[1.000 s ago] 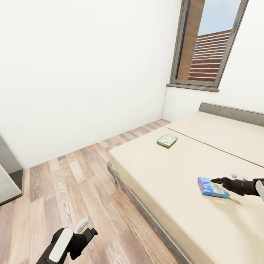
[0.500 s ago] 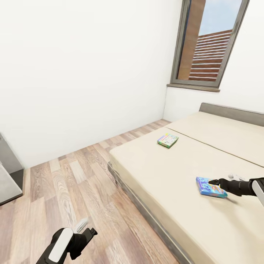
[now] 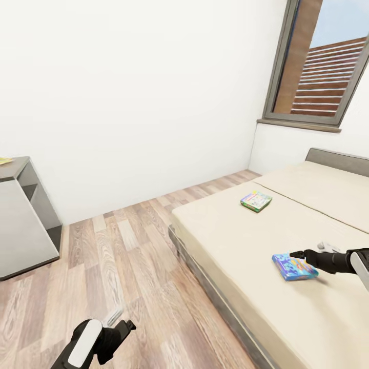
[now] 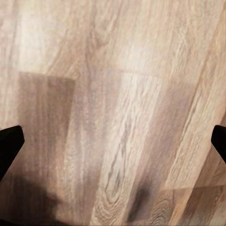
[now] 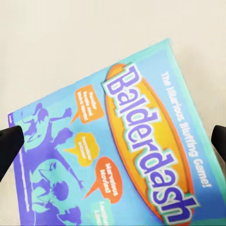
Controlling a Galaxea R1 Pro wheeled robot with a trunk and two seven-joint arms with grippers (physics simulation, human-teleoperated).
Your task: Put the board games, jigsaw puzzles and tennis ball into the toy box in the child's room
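A blue Balderdash board game (image 3: 294, 267) is held up over the beige bed (image 3: 241, 246) near its front edge. My right gripper (image 3: 296, 254) holds it. In the right wrist view the box (image 5: 117, 155) spreads between the two dark fingertips (image 5: 9, 143), which stand wide apart. A second board game (image 3: 255, 201), green, lies farther back on the bed. My left gripper (image 3: 125, 324) hangs low over the wooden floor (image 4: 113, 113), open and with nothing in it. The toy box, puzzles and tennis ball are out of view.
A grey table (image 3: 23, 220) stands at the left against the white wall, with a flat yellowish item (image 3: 4, 160) at its top edge. Wooden floor (image 3: 133, 256) runs between table and bed. A window (image 3: 328, 66) is at the back right above the grey headboard (image 3: 338, 160).
The camera has swung left, so the bed and window sit farther right and the grey table has come into view. My right gripper still holds the blue game. The left arm is unchanged.
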